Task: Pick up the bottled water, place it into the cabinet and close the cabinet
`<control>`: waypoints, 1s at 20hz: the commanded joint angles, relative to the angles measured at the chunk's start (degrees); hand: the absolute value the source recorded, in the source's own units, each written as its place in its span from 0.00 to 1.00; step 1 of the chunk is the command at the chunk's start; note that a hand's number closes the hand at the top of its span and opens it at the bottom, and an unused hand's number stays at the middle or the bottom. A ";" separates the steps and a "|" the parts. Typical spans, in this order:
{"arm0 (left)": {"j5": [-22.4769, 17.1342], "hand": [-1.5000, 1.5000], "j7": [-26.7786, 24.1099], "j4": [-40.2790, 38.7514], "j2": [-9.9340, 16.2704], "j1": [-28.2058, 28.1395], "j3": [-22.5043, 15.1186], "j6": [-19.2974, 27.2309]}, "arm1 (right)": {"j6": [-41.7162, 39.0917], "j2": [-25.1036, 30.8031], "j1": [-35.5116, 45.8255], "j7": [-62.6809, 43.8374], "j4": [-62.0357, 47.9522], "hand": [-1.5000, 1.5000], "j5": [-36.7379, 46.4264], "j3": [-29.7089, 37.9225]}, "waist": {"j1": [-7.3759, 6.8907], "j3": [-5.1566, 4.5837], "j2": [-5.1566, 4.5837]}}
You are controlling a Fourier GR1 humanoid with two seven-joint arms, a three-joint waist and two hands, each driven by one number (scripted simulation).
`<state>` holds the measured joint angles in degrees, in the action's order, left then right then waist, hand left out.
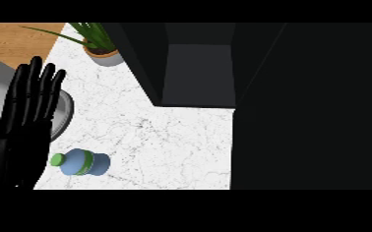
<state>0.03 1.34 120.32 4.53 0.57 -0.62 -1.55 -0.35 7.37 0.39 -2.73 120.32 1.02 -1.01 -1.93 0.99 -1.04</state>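
A white marble counter fills the middle of the head view, seen from steeply above; a dark cabinet stands on it at the upper centre, its front open, showing a grey inner space between dark walls; a large dark panel, which may be the cabinet's door, covers the whole right side of the view. The bottled water stands upright on the counter near the lower left; its body is pale blue with a green band, and its green cap shows at its left, toward the left hand. The left hand shows along the left edge, black, fingers straight and spread apart, pointing up the view; it holds nothing; the bottle's cap sits just beside its lower part, and whether they touch cannot be told. A grey rounded rim, partly hidden behind the hand, shows at the counter's left edge. A potted plant with long green leaves stands at the upper left, just beside the cabinet's left wall; a strip of wooden surface lies beyond the counter there. The right hand shows nowhere.
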 commanded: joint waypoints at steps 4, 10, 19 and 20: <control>6.75 0.00 -0.23 7.23 -4.01 -9.59 5.21 10.29 | -1.78 -0.74 -5.67 1.28 4.65 0.00 -1.45 -1.66 | 1.28 -0.98 1.48; -1.36 0.00 10.29 15.81 -4.49 -17.87 6.63 26.88 | -7.27 -0.68 -10.37 -4.10 11.32 0.00 -9.06 -7.89 | 0.75 -0.96 1.86; 5.15 0.00 17.91 33.70 -4.51 -30.36 -2.46 32.02 | -3.81 -1.58 -15.41 -14.83 27.06 0.00 -5.04 -16.49 | 1.61 -0.97 1.40; 5.77 0.00 17.81 36.06 -4.51 -33.27 -4.01 32.25 | -2.77 -3.44 -15.26 -12.73 24.03 0.00 -2.26 -19.04 | 1.21 -0.96 1.48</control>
<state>1.97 16.23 142.94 0.54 -26.21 -1.18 29.05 -4.59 5.06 -13.04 -12.99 140.45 -4.42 -15.70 -0.56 0.03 0.40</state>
